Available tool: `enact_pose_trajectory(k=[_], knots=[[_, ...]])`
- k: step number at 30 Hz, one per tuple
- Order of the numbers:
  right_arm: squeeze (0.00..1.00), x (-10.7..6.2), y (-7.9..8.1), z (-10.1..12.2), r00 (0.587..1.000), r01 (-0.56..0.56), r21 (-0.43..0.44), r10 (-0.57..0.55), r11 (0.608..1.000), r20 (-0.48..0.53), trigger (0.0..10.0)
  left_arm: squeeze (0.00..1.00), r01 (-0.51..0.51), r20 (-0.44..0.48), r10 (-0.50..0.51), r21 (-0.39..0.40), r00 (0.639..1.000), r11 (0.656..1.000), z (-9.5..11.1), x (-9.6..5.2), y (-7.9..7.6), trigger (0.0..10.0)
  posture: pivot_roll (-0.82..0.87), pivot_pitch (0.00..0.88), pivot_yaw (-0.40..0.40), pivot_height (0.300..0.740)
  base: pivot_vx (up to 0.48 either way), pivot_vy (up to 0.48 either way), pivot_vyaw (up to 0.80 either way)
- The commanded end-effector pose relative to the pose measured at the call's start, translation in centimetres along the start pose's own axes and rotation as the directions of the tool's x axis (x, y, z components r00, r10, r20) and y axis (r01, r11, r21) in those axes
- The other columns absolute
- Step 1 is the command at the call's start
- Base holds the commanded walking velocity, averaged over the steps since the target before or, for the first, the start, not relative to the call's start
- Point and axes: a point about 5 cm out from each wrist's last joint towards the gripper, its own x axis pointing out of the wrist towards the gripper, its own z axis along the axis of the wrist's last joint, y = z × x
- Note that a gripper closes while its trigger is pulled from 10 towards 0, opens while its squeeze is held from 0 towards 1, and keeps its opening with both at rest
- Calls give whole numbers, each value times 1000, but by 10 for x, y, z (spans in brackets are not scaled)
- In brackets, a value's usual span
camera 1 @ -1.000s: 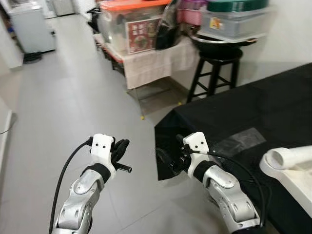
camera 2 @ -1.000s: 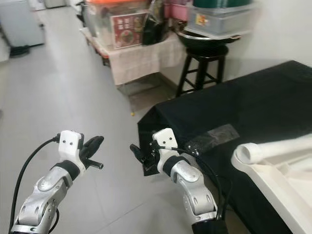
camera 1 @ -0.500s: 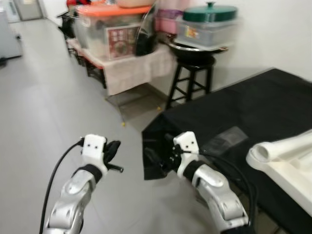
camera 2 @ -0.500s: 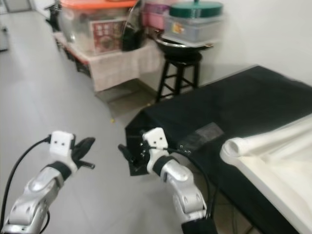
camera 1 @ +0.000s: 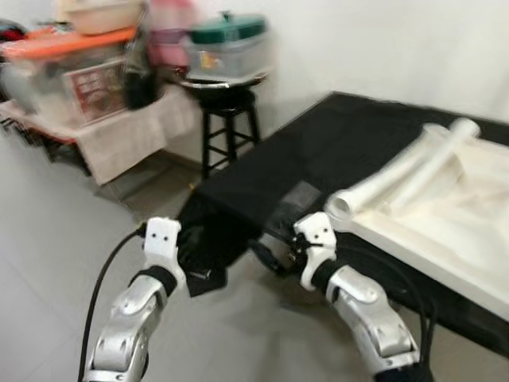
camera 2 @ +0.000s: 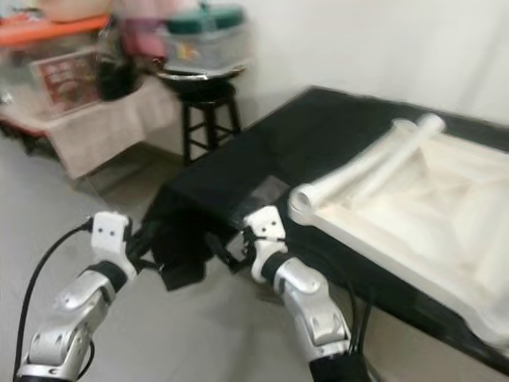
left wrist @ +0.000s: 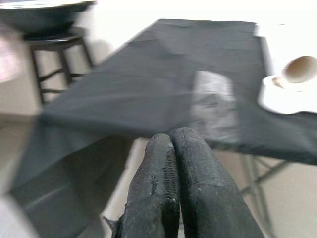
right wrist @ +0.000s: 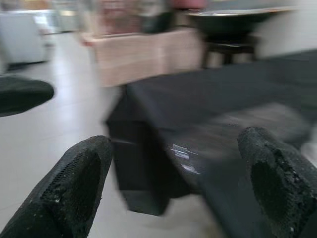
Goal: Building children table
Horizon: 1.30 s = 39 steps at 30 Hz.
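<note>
A white children's table top [camera 1: 445,215] lies upside down on a black-clothed table [camera 1: 318,143], with white tube legs [camera 1: 398,171] resting along its left edge. A clear plastic bag [camera 1: 301,193] lies on the cloth near the corner. Both arms are held out low in front of that corner. My left gripper [camera 1: 195,256] hovers over the floor beside the hanging cloth; its fingers [left wrist: 163,183] are pressed together on nothing. My right gripper [camera 1: 266,256] sits just before the table corner, its fingers [right wrist: 74,188] spread wide with nothing between them.
A black stool [camera 1: 227,119] stands beside the left side of the table and carries stacked containers with a green lid [camera 1: 227,32]. Left of it is a cloth-draped low table [camera 1: 119,135] with an orange-lidded bin [camera 1: 71,76]. Grey tiled floor [camera 1: 40,263] spreads to the left.
The whole picture has swung right, so the camera turned: the white table top and legs now take up much of the right side. Both arms keep the same pose.
</note>
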Motion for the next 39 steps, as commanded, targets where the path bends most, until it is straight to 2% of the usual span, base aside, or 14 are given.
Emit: enact_pose_trajectory(k=[1,39], knots=[[0,2,5,-2,1000,-20,17,20,1000,0,10000,0,-4,-8,4,12,1000,1000,-1,-1,2,10000,-94,0,27,740,0,0,-800],[0,3,6,-2,999,-32,39,31,999,19,10000,0,-13,17,13,-16,1000,1000,0,-1,5,10000,-81,0,32,740,0,0,-800]])
